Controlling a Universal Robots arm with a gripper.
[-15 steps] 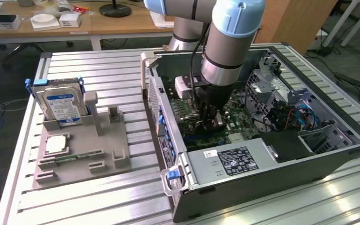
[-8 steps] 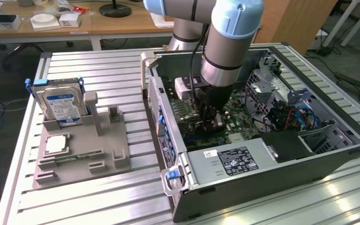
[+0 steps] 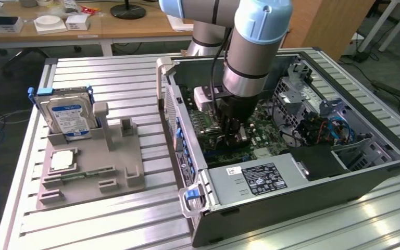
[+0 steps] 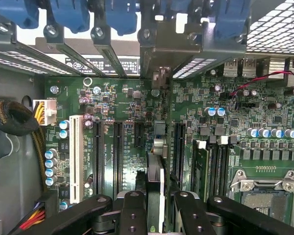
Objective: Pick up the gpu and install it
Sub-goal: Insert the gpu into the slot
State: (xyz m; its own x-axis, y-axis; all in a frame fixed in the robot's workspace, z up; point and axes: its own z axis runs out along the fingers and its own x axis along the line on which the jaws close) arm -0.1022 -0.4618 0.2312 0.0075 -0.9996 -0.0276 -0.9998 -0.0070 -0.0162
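Install step: the tool (image 4: 155,205), low centre of the wrist view, grasps the gpu (image 4: 156,171) edge-on over the motherboard (image 4: 235,122) slots (seating needs exact alignment)

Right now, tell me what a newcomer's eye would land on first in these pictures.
First, the arm plunging into the open computer case, its tool holding the gpu edge-on just above the green motherboard and its slots. Next, on the exterior view's left, the silver hard drive standing upright in a grey holder on the ribbed metal table.
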